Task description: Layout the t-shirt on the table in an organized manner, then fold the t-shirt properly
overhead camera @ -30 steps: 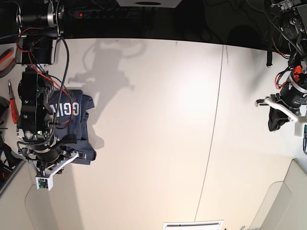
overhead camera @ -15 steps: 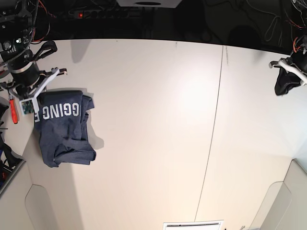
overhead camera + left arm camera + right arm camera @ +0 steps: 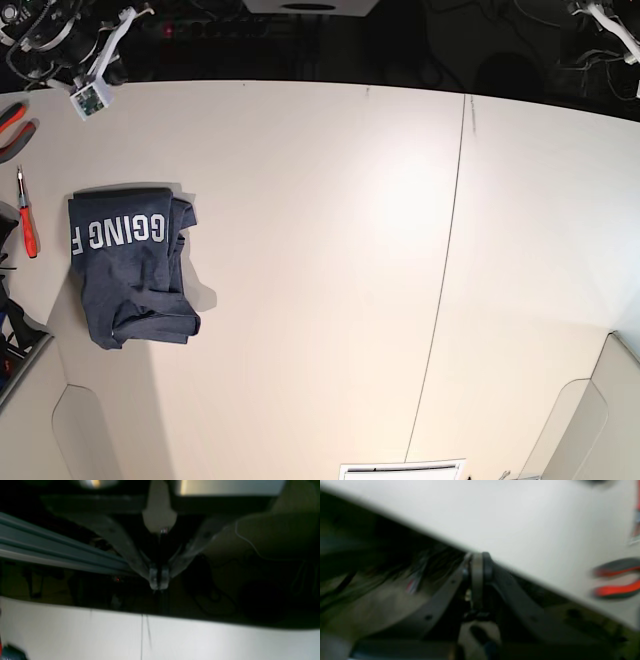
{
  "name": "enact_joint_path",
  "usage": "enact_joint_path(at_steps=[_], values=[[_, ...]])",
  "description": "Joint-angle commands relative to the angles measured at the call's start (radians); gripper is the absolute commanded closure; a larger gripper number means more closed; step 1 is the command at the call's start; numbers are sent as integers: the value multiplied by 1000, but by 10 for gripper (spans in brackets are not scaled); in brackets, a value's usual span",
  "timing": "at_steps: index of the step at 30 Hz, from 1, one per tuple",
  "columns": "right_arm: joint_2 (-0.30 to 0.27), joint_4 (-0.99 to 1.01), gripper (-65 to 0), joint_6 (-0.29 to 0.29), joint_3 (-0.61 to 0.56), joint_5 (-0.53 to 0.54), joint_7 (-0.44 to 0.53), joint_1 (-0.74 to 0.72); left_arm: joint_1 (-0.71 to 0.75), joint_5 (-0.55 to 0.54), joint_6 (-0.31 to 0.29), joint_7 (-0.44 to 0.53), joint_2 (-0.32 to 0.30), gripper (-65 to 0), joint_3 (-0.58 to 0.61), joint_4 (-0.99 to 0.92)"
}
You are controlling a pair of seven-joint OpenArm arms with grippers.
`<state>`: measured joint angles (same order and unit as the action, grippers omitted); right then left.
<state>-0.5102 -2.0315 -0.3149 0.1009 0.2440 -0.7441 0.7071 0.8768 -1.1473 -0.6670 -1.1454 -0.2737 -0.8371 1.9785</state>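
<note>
The left gripper [image 3: 158, 581] is pressed together on nothing, above the table's [image 3: 330, 250] far edge. The right gripper [image 3: 477, 565] is also closed and empty, near red-handled pliers [image 3: 617, 578]. The folded navy t-shirt [image 3: 130, 265] lies at the table's side beside a red screwdriver [image 3: 26, 215].

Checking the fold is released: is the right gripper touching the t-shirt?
Apart. The base view shows the right gripper beyond the table's far edge, bare tabletop separating it from the t-shirt.
</note>
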Motion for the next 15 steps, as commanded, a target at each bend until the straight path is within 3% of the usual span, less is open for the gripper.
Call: enact_joint_path(at_steps=[1,7,9,12,15], values=[[-14,-18,0,-13,8,30,4,25,28,-20,-12,10,-22,0,-8,17],[-37,-4,0,-110,3,176,-10,130,127,-14,-11,-3,-80,0,35,14],[-50,21,0,-119,-9,190,-11,152,150,14,-11,5,-99,0,84,9],[-71,107,0,-119,-44,190,-12,161,162,122,-11,90,-112,0,190,-34],[-77,239,0,-120,-94,190,-8,146,161,251,-11,245,-112,0,321,-133]])
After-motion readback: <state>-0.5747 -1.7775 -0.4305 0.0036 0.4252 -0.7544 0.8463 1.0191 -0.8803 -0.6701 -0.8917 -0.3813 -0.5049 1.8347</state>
